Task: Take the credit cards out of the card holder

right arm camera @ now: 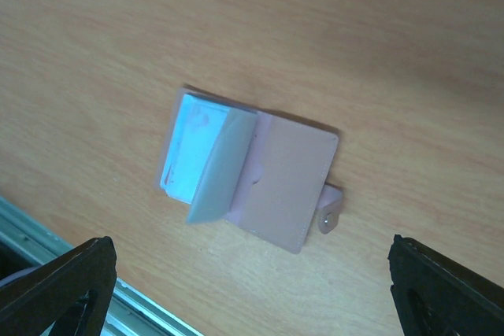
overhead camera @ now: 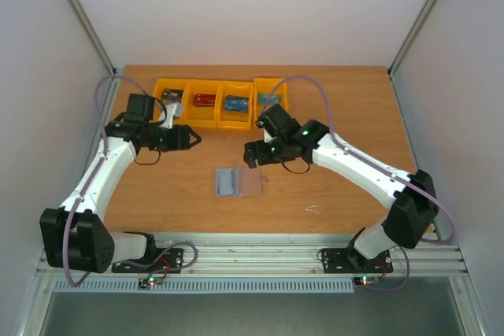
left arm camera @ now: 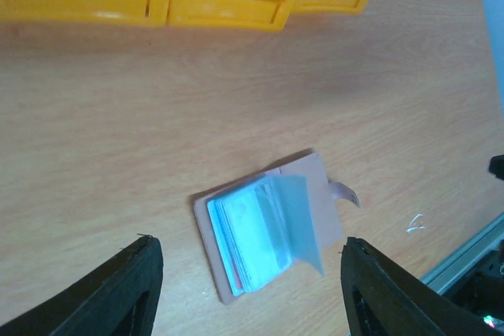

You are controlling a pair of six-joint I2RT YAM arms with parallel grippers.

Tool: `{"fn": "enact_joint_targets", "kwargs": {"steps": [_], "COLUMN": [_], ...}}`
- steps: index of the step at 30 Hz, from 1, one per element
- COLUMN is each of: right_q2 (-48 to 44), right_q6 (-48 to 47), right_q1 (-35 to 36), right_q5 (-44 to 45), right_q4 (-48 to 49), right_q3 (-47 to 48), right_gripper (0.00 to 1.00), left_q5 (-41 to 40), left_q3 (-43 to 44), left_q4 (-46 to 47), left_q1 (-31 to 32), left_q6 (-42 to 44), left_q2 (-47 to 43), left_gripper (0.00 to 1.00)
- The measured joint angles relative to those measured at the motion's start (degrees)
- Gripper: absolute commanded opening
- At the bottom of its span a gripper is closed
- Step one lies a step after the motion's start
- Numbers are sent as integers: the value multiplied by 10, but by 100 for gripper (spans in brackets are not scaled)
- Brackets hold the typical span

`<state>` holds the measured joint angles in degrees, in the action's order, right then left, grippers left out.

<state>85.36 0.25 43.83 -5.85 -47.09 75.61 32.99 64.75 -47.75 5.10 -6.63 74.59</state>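
Card holder (overhead camera: 236, 182) lying open on the wooden table (overhead camera: 354, 116), near its middle, on the near side of a row of orange bins (overhead camera: 219, 124). Credit cards (left arm camera: 250, 235) sit in pale blue sleeves on one half. One translucent leaf (right arm camera: 222, 169) stands up along the crease, and a pink clasp tab (right arm camera: 331, 214) projects from the opposite edge. Left gripper (overhead camera: 191, 138) and right gripper (overhead camera: 250, 155) hover above the holder on either side, touching nothing, each with jaws spread wide.
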Motion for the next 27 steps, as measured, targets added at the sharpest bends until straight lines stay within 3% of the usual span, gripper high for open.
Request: {"fn": "enact_joint_targets", "kwargs": {"steps": [8, 20, 24, 27], "right_q2": [80, 218, 246, 254], "right_q6": [61, 86, 102, 115], "right_q1": [21, 35, 38, 38], "right_q5": [10, -35, -42, -43], "right_q4": [28, 50, 61, 72], "right_q3": [-6, 30, 31, 30], "right_gripper": [96, 94, 83, 62], "left_q5": [3, -4, -4, -3], "left_q3": [-187, -254, -255, -254], "left_q4": [135, 254, 272, 287], "left_q1": [44, 53, 55, 61], "left_q6": [-124, -212, -223, -227], "left_q2": [-37, 24, 72, 104], "left_gripper": [71, 73, 73, 73]}}
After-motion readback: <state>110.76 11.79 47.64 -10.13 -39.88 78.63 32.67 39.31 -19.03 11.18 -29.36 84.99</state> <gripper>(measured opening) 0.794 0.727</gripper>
